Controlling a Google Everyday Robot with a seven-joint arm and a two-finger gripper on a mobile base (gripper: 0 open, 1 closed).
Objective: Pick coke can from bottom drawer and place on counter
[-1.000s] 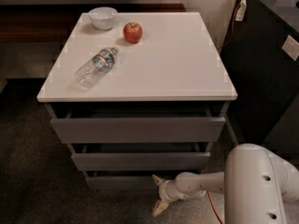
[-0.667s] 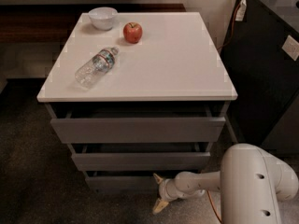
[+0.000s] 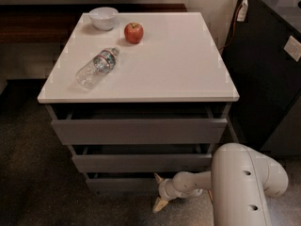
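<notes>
The robot's claw (image 3: 158, 191), fingers spread and empty, hangs at the front of the barely open bottom drawer (image 3: 120, 182), which likely needs pulling out before the unseen coke can can reach the table (image 3: 178, 65).

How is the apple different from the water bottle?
The apple is red; the water bottle is clear. The apple is round; the water bottle is long and lies on its side. Both rest on the counter. The tool is far below them, in front of the bottom drawer.
</notes>
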